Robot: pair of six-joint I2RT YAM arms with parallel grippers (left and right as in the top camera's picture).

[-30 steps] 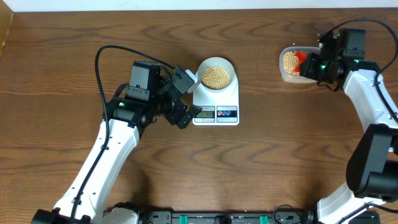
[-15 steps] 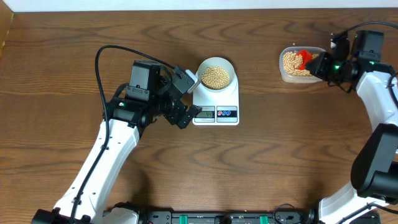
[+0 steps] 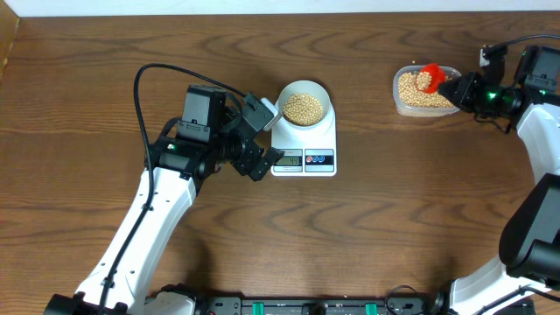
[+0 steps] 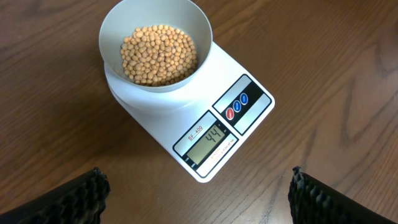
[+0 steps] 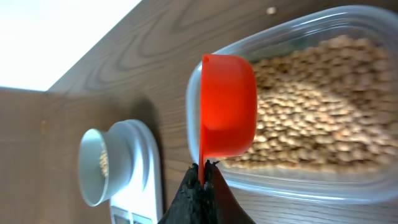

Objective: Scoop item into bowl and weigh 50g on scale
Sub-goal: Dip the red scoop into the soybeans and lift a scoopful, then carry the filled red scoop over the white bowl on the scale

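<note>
The right gripper point(image 5: 202, 173), pinching the red plastic scoop point(image 5: 227, 106) over small tan beans point(image 5: 311, 106) in the clear plastic tub point(image 5: 292, 28), is risking a heaped, target-overshooting load.

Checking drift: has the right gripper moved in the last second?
Yes. The right gripper, shut on the red scoop, rose a little, staying over the clear tub.
</note>
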